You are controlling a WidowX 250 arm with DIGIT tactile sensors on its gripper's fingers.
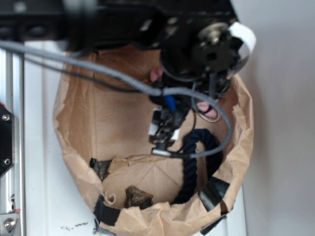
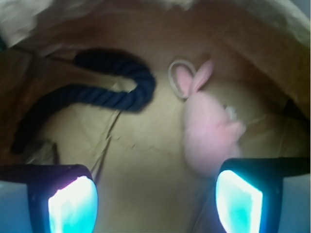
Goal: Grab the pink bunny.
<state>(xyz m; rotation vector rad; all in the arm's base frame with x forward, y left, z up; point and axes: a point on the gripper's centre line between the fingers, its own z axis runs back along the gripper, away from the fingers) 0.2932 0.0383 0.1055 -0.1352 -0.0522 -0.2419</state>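
One bag: brown paper bag (image 1: 74, 123), rim rolled, on the white worktop (image 1: 42, 196).
Wall: plain pale grey.
Bunny: pink bunny (image 2: 209, 133) on bag floor beside dark rope (image 2: 97, 94).
Jaws: spread wide, empty.

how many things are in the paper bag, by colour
pink: 1, the pink bunny
dark navy: 1, the rope
brown: 1, a small dark lump near the bag's front wall, kind unclear
total: 3, all inside the brown paper bag
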